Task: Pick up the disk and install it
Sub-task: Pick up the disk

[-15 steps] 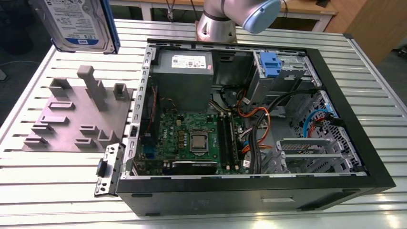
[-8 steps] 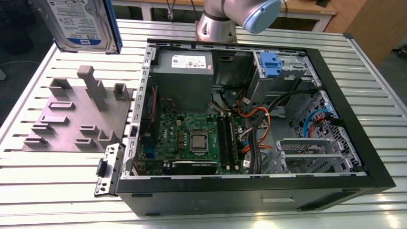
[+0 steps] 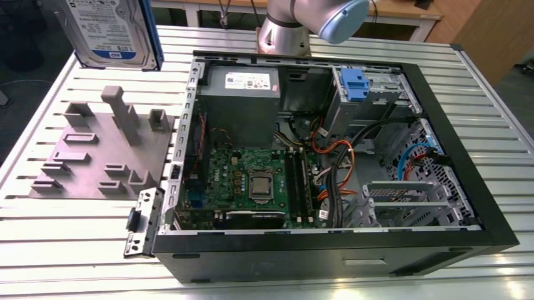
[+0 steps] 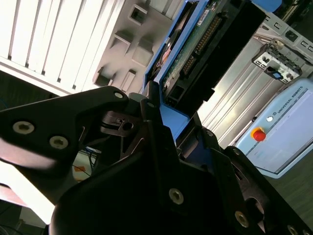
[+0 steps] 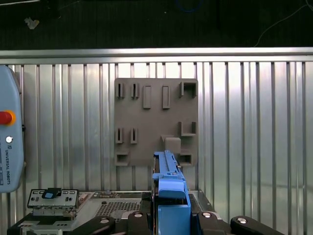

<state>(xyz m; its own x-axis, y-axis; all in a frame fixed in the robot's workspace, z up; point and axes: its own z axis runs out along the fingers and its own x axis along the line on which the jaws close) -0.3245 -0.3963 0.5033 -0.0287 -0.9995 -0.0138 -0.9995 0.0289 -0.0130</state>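
Disk (image 3: 112,34) hangs high in the air at the exterior view's left, above the table (image 3: 50,237) and well apart from the open computer box (image 3: 334,250). There we see its face with the white-and-blue label. In the second wrist view we see its other face, with a green board. In the first wrist view we see its thin blue edge. The gripper (image 5: 171,215) is clamped on the disk, with two black fingers (image 4: 151,117) pressing its blue bracket, one on each side. We count one disk, one gripper, one grey holder plate (image 3: 100,156), one computer box, and one pale blue control box (image 5: 10,142) with one red button (image 5: 5,117). The holder plate lies flat on the table, just beside the computer box. In the first wrist view it lies beyond the disk's edge. In the second wrist view the gripper's black body blocks much of what lies behind it.
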